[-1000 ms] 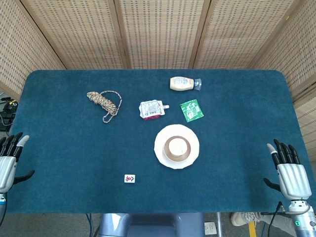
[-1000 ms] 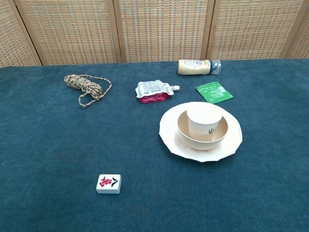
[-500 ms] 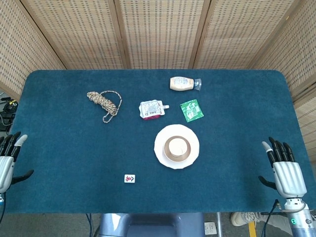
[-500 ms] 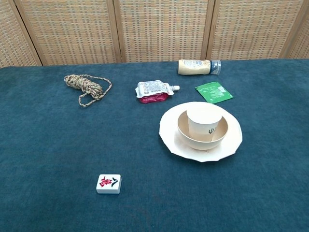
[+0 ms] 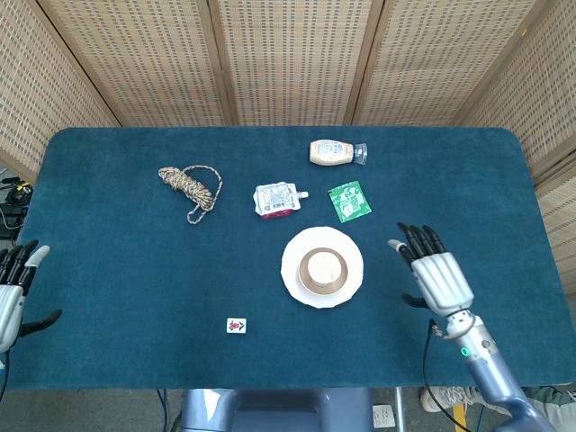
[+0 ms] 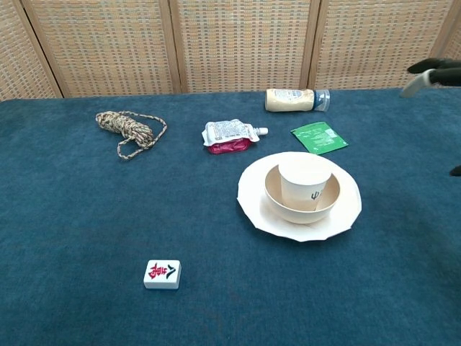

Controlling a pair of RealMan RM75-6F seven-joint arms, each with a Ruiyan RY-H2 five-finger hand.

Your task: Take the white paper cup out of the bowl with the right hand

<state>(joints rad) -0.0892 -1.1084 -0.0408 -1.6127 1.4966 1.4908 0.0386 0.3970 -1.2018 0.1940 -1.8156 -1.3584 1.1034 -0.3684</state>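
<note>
The white paper cup stands upright inside a tan bowl, which sits on a white plate; in the head view the cup, bowl and plate lie right of the table's middle. My right hand hovers open to the right of the plate, fingers spread and pointing away, apart from the cup. Only its fingertips show at the chest view's right edge. My left hand stays open off the table's left front corner.
On the blue cloth lie a coiled rope, a red-and-white pouch, a green packet, a sauce bottle on its side, and a mahjong tile. Wicker screens stand behind the table.
My right hand has swung from the table's right front corner inward and forward, now close beside the plate. The left hand has barely moved. The cup stays in the bowl.
</note>
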